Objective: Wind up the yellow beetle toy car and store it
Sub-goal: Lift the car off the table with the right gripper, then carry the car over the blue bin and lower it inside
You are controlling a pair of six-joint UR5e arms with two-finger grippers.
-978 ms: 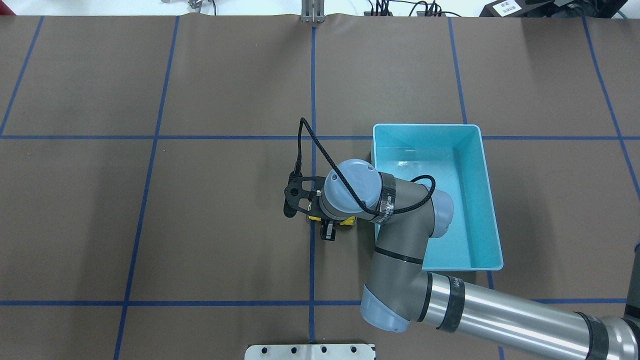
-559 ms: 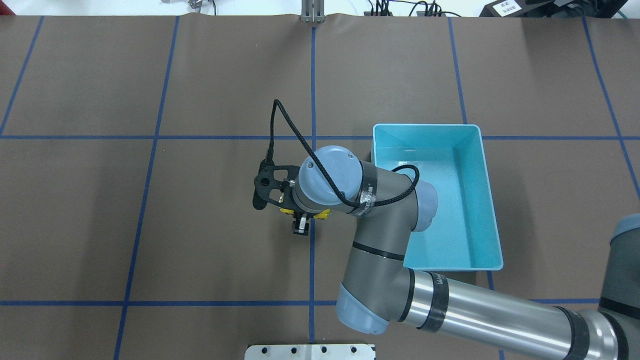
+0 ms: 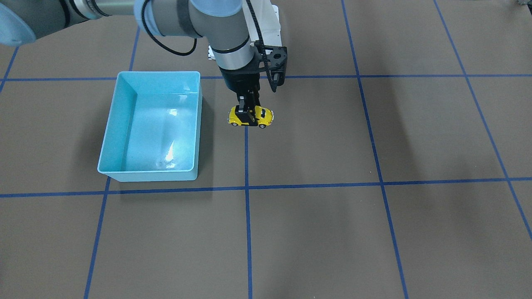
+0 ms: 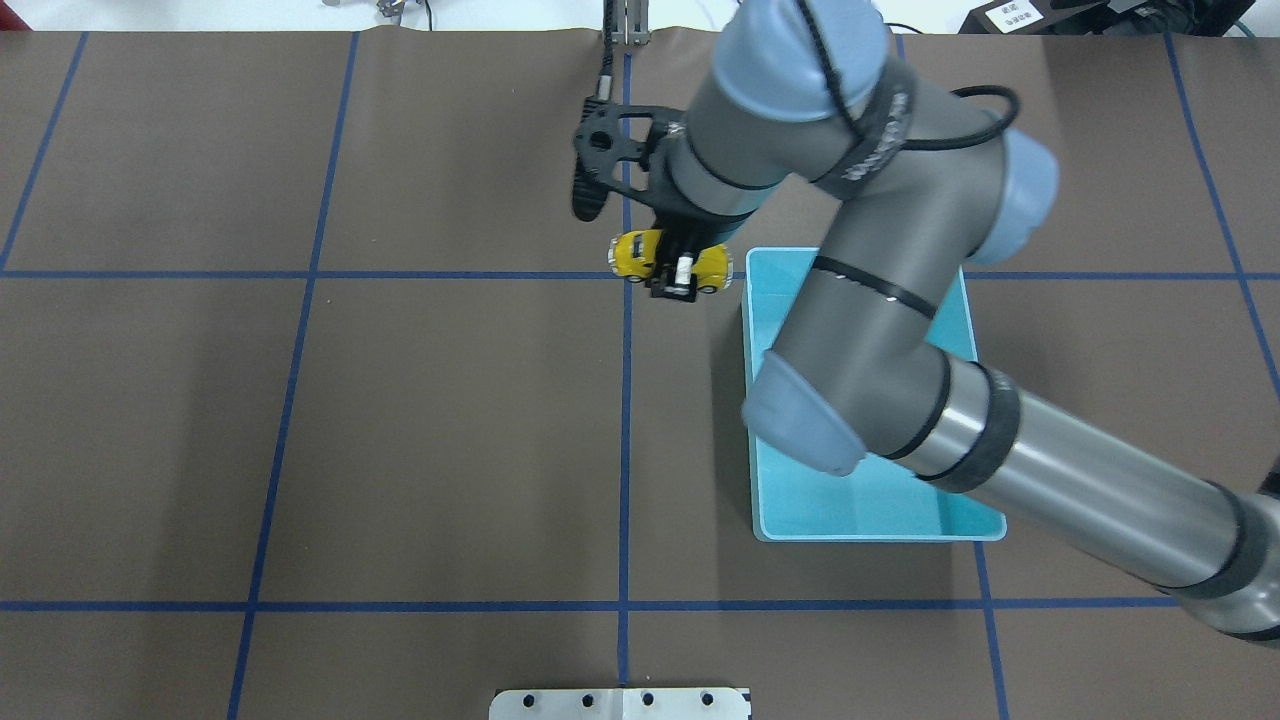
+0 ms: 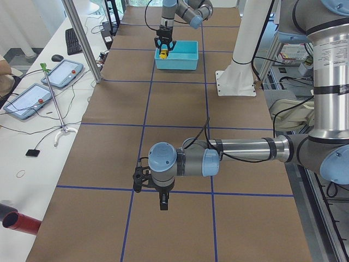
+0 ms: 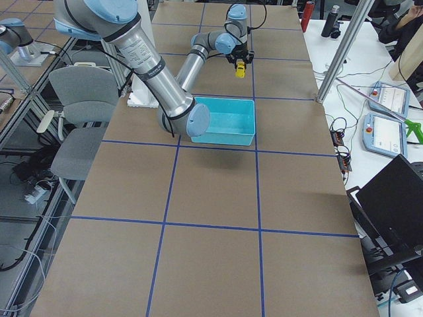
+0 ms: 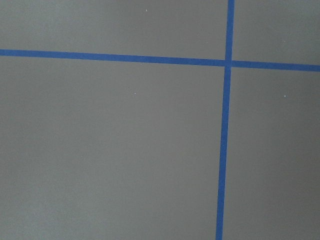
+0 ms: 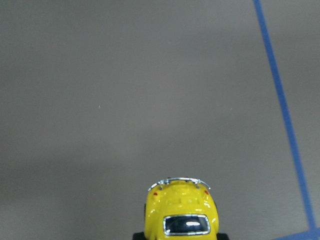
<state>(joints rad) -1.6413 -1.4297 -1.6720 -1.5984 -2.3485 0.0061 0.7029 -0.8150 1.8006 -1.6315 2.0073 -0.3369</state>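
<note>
clamping the yellow beetle toy car (image 3: 265,115) across its middle with the right gripper (image 3: 248,116), fingers pressed together onto its two sides. holding it level and lifted off the brown table (image 3: 332,232), long axis lying crosswise under the wrist.

hanging beside the light-blue bin (image 3: 118,128), outside the rim, on the bin's side toward the table's middle. showing the same from above, with the car (image 4: 630,255) and gripper (image 4: 675,272) just clear of the bin's edge (image 4: 880,538), near one end of that side.

filling the bottom edge of the right wrist view with one end of the car (image 8: 182,212), chrome bumper and small dark window uppermost, and bare brown surface and a blue tape line (image 8: 282,105) beyond.

pointing the left gripper (image 5: 163,204) straight down over the table near a crossing of tape lines, well apart from car and bin. appearing only in the side view, so cannot tell whether its fingers are apart or together. catching nothing in the left wrist view but brown surface and the tape crossing (image 7: 227,63).
</note>
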